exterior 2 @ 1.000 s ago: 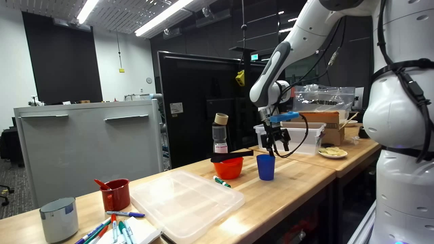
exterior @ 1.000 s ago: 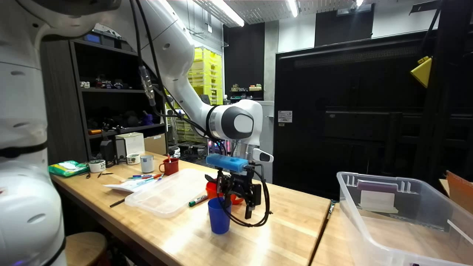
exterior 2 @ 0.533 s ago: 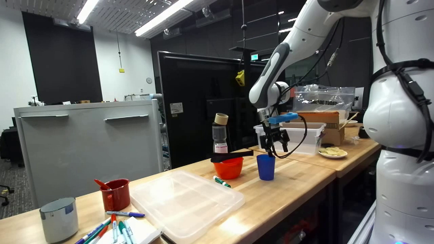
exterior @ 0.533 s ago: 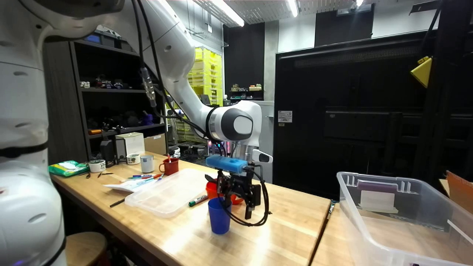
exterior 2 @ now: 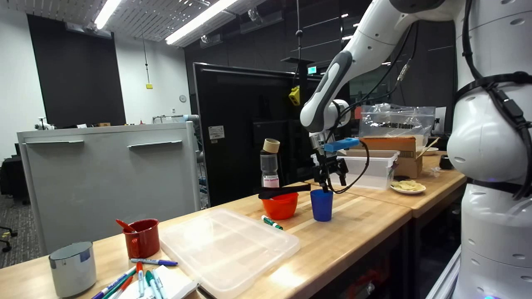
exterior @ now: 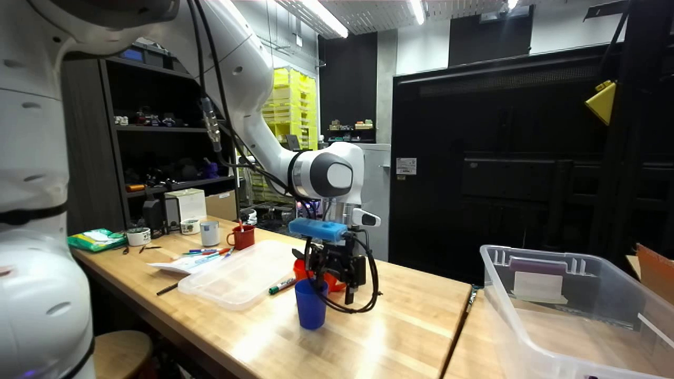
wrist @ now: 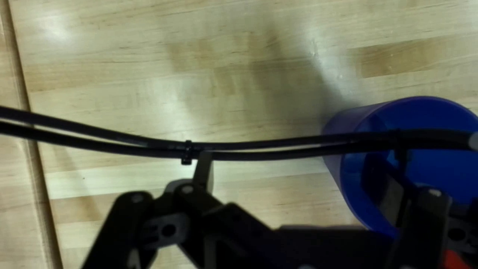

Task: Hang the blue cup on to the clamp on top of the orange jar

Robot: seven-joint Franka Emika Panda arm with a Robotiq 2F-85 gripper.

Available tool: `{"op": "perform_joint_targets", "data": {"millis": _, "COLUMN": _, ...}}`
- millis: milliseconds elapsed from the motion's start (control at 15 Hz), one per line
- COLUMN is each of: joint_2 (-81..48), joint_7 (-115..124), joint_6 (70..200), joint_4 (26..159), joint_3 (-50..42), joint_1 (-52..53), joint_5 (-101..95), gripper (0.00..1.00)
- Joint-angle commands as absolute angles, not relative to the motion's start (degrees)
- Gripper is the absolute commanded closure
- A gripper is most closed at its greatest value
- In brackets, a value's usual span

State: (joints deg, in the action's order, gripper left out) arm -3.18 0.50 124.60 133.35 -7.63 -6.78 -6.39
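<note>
2 exterior views: opposite sides of arm (exterior: 242,58), facing table (exterior 2: 349,224) | wrist view: close, downward | shared: blue cup (wrist: 444,168)

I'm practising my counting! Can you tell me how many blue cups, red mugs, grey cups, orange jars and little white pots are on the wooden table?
Blue cup: 1
Red mug: 1
Grey cup: 1
Orange jar: 1
White pots: 2
Total: 6

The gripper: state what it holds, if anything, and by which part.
Nothing is held: the gripper stands open, one jaw inside the blue cup, the other outside.
</note>
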Motion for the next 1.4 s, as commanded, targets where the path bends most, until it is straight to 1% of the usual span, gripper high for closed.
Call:
{"op": "perform_joint_targets", "data": {"millis": 0, "joint_2": -3.77, "joint_7": -0.95, "joint_6": 124.39, "joint_4": 132.48, "joint_3": -7.47, "joint_1": -7.07, "joint_5": -4.59, "gripper": 0.0}}
{"op": "perform_joint_targets", "data": {"millis": 400, "joint_2": -5.86, "joint_7": -10.9, "joint_6": 121.31, "joint_4": 130.21, "joint_3": -7.81, "joint_1": -8.66, "joint_5": 4.42, "gripper": 0.0}}
{"op": "perform_joint_targets", "data": {"millis": 800, "joint_2": -6.86, "joint_7": -14.84, "joint_6": 119.39, "joint_4": 128.55, "joint_3": -7.88, "joint_1": -9.7, "joint_5": 7.69, "gripper": 0.0}}
{"op": "perform_joint_targets", "data": {"millis": 1333, "joint_2": -5.02, "joint_7": -10.1, "joint_6": 130.29, "joint_4": 132.04, "joint_3": -8.28, "joint_1": -9.4, "joint_5": 5.84, "gripper": 0.0}}
